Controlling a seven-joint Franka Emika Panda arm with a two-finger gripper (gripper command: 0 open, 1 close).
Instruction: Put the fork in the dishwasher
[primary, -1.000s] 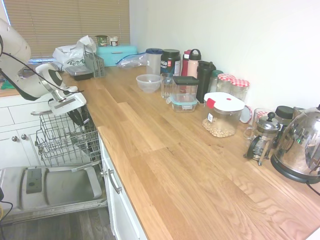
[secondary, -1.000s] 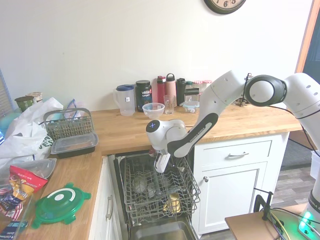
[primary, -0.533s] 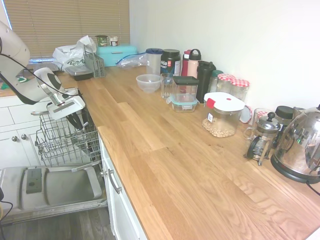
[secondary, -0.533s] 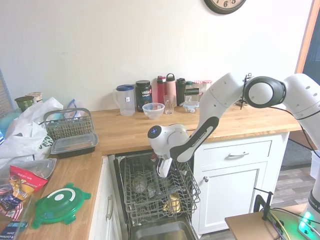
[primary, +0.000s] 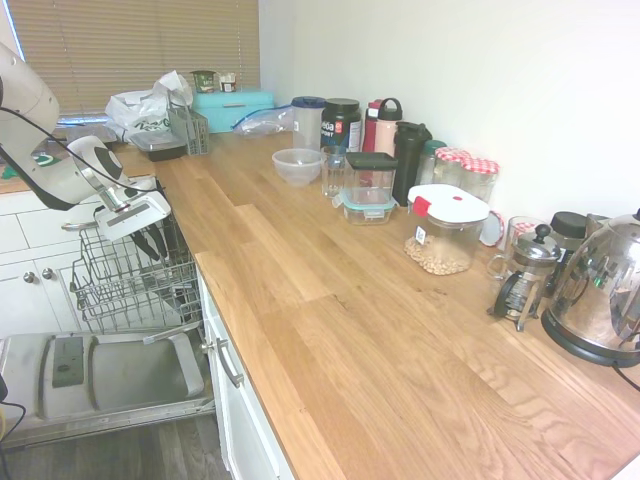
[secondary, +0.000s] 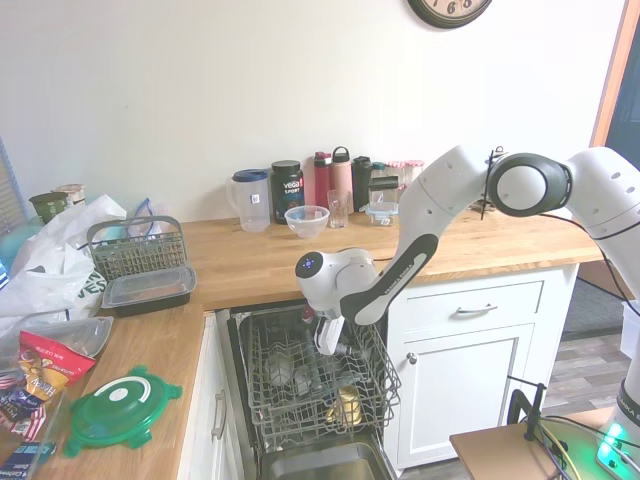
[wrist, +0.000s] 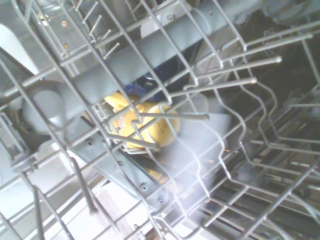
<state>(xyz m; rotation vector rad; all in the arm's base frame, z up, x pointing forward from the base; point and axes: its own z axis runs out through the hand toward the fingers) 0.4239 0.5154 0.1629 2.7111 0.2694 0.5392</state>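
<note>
The dishwasher stands open, its grey wire rack (primary: 120, 285) pulled out over the lowered grey inner door (primary: 130, 370) with the dark compartment (primary: 67, 360). My gripper (primary: 152, 243) hangs down into the rack's back part, close to the counter edge. From the other side the gripper (secondary: 328, 348) is just inside the rack (secondary: 300, 385). I cannot make out the fork in either exterior view. In the wrist view a pale blurred streak (wrist: 200, 155) lies across the rack wires (wrist: 165, 45); I cannot tell what it is.
A yellow item (secondary: 347, 405) and dark dishes sit in the rack. The wooden counter (primary: 330, 300) runs beside the dishwasher, with a bowl (primary: 297, 165), bottles and jars along the wall. A grey cutlery basket (secondary: 135, 250) and a green lid (secondary: 120, 410) lie on the left-hand counter in the second exterior view.
The gripper sank a little deeper into the rack between one second and half a second ago. It has held still since.
</note>
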